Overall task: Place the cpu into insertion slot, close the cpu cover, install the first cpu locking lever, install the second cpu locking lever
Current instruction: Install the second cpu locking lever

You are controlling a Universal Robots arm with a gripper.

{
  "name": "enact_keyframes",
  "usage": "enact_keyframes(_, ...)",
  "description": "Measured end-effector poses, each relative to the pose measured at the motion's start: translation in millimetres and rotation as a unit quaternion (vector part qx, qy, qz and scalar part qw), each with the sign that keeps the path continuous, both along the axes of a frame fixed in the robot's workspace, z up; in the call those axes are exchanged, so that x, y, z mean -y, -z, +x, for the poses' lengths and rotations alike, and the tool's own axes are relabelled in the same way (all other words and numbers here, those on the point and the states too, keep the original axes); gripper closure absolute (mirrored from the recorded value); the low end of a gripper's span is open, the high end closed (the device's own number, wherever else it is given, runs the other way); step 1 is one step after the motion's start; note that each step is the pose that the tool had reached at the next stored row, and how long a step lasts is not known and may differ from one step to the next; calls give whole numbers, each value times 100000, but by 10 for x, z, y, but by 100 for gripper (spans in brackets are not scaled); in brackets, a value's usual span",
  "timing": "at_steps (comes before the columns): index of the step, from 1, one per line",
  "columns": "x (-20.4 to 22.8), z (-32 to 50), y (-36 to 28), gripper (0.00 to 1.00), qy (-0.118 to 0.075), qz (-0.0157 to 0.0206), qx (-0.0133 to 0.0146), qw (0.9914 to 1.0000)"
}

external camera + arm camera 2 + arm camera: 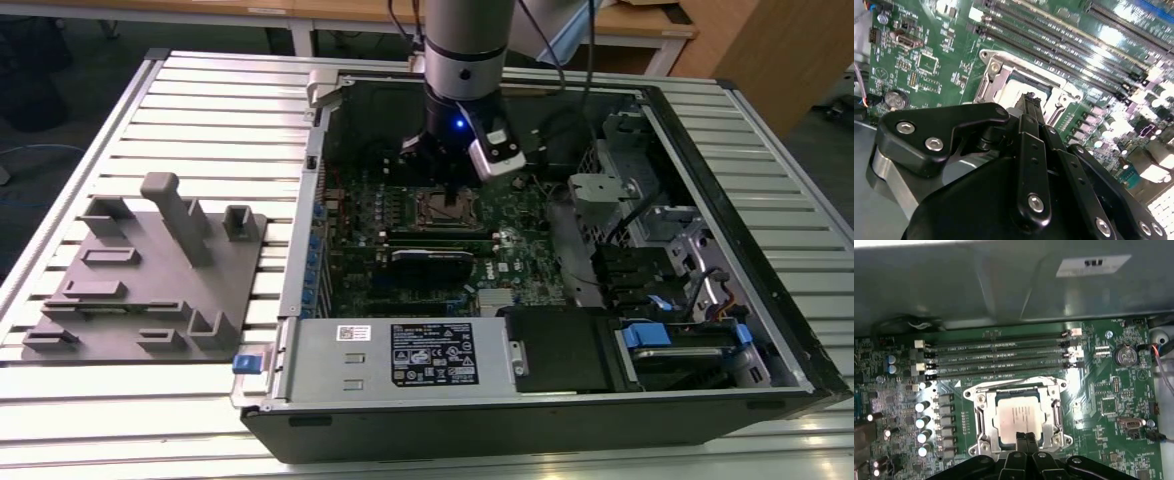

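The cpu (1016,416) is sitting in the insertion slot (447,208), silvery top facing up, on the green motherboard (1104,390) inside the open computer case (747,250), which lies on the slatted tabletop (200,100). The cpu cover (985,399), i.e. the thin metal frame w/ the square window, appears to lie flat around the chip, so I judge the first two steps as done. Whether the locking levers are engaged I cannot tell.

The pincer (1026,441) is narrow: in both wrist views the two black fingers stand pressed together w/ nothing between them.

The relation that matters:
- The fingertips are at the edge of the socket on the side away from the long memory slots (999,357).
- The chip lies directly ahead of them, towards those slots.
- In the first wrist view the tips overlap the near border of the cover frame, approx. at its middle.
- Whether they touch the metal or hover just above it cannot be decided.
- The two fingers sit side by side along a line parallel to the memory slots, so I judge the opening direction runs along that socket edge, not across it.

In the exterior view the arm (465,50) comes down almost vertical over the socket.
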State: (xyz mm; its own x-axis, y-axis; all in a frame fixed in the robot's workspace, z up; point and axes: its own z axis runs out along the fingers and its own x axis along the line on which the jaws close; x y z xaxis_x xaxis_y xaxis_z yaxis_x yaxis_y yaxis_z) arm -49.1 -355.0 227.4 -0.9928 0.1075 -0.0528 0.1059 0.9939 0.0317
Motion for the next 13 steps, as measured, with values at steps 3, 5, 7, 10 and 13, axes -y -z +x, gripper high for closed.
enact_keyframes(3, 30, 0, 0, 89, 2, 2, 1, 100000)
enact_keyframes(5, 37, 0, -1, 89, 4, 12, 1, 100000)
enact_keyframes(7, 44, 1, -16, 89, 3, 121, -6, 100000)
enact_keyframes(10, 47, 1, -43, 89, 8, 256, -10, 100000)
enact_keyframes(13, 47, 2, -44, 89, 6, 278, -9, 100000)
